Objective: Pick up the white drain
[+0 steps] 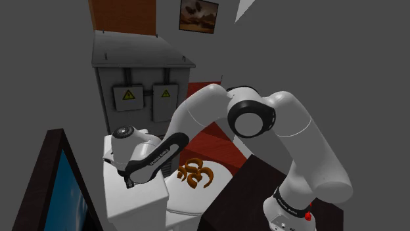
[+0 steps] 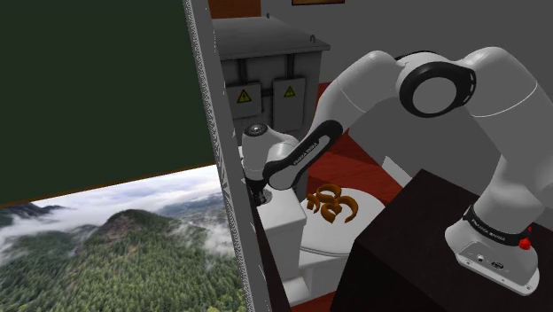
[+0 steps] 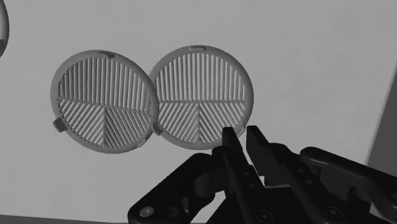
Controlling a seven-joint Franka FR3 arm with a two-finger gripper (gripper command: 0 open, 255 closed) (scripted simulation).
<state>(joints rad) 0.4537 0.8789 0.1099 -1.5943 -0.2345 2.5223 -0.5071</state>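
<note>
Two round white slotted drains lie side by side on a pale flat surface, the left drain (image 3: 105,102) and the right drain (image 3: 202,95), their rims touching or slightly overlapping. My black gripper (image 3: 245,137) hovers over them, its tips by the right drain's near rim. The fingers (image 3: 230,146) stand almost together with nothing between them. In the shoulder view the hand (image 1: 131,157) hangs low over a white toilet tank (image 1: 131,193); the drains are hidden there.
Brown curled objects (image 1: 196,174) lie on the white toilet lid (image 1: 220,176) beside the hand. A grey cabinet with yellow warning signs (image 1: 141,72) stands behind. A large landscape panel (image 2: 106,239) rises close by the hand. The panel is nearest.
</note>
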